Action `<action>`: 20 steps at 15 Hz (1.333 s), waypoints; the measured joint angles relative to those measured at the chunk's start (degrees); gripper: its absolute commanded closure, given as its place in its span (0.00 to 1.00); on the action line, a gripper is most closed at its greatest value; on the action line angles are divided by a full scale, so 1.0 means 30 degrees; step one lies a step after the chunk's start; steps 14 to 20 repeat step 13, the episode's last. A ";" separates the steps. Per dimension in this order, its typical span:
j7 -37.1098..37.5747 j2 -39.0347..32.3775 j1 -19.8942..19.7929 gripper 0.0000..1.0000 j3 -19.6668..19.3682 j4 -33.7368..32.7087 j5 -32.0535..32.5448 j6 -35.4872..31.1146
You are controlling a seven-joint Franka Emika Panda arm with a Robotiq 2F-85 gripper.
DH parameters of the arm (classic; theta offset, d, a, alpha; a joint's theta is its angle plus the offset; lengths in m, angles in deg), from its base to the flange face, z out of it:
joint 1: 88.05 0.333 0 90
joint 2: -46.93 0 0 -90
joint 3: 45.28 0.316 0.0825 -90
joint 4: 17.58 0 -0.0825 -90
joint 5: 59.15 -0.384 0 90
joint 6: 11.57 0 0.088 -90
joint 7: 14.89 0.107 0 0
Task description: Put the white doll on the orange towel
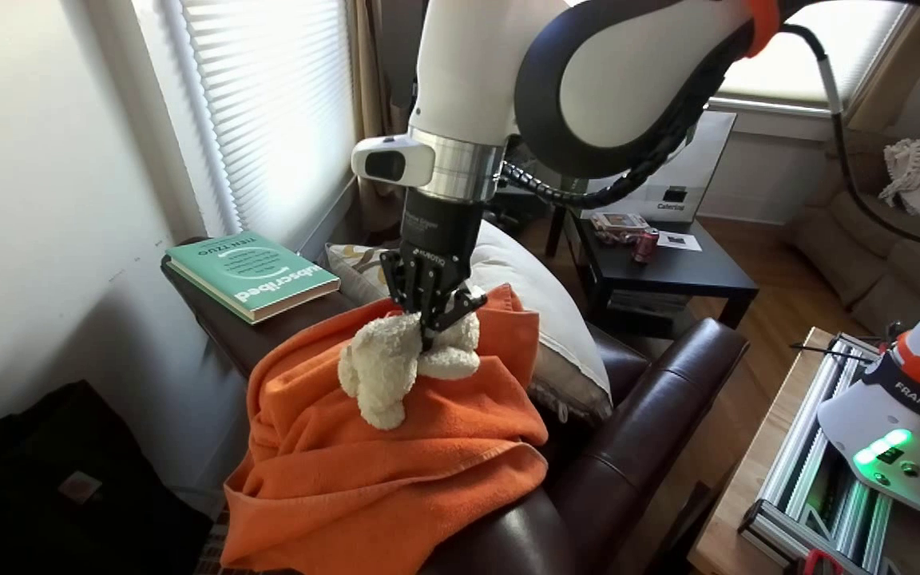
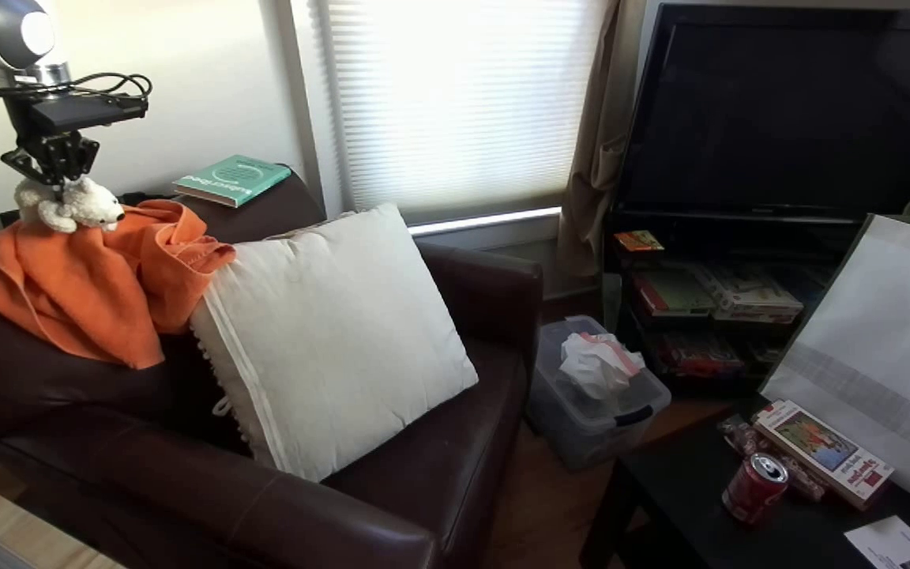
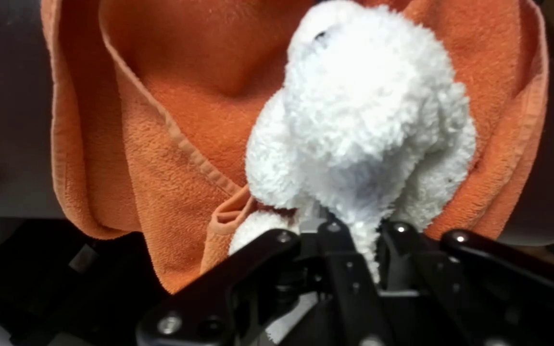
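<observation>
The white doll [image 1: 384,363] is a fluffy plush animal with a dark nose. It lies directly over the orange towel [image 1: 396,495] and seems to touch it. In an exterior view the doll [image 2: 92,204] shows at the top of the towel [image 2: 92,292]. In the wrist view the doll [image 3: 363,96] fills the upper middle, with the towel [image 3: 185,72] beneath it. My gripper [image 1: 428,337] points down at the doll's middle. In the wrist view the gripper's fingers [image 3: 361,228] are close together with white plush pinched between them. The fingertips are partly hidden in the plush.
The towel drapes over the back of a brown leather armchair [image 1: 652,415]. A green book [image 1: 252,271] lies beside it on the chair back. A large white pillow [image 2: 336,340] leans in the seat. A black table [image 1: 668,267] holds a red can [image 1: 645,245]. A dark bag [image 1: 69,471] stands by the wall.
</observation>
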 measured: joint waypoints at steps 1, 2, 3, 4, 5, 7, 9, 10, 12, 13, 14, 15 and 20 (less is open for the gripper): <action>0.0201 -0.0413 0.0017 0.50 -0.0005 -0.0236 0.0170 0.0171; 0.0402 -0.0739 0.0016 0.42 -0.0025 -0.0458 0.0321 0.0403; 0.0592 -0.0991 -0.0003 0.34 -0.0065 -0.0663 0.0385 0.0641; 0.0706 -0.1126 -0.0066 0.27 -0.0084 -0.0823 0.0388 0.0811; 0.0805 -0.1147 -0.0149 0.19 -0.0097 -0.0987 0.0388 0.1056; 0.0969 -0.0757 -0.0398 0.04 -0.0089 -0.1139 0.0374 0.1465; 0.0983 0.0486 -0.0862 0.00 -0.0014 -0.0877 0.0143 0.2112; 0.0978 0.1396 -0.1154 0.00 -0.0002 -0.0524 -0.0134 0.2393; 0.1021 0.3508 -0.1820 0.00 -0.0127 0.0675 -0.1038 0.2494; 0.1014 0.4592 -0.2140 0.00 -0.0299 0.1410 -0.1724 0.2380; 0.1014 0.4592 -0.2140 0.00 -0.0299 0.1410 -0.1724 0.2380; 0.1014 0.4592 -0.2140 0.00 -0.0299 0.1410 -0.1724 0.2380; 0.1014 0.4592 -0.2140 0.00 -0.0299 0.1410 -0.1724 0.2380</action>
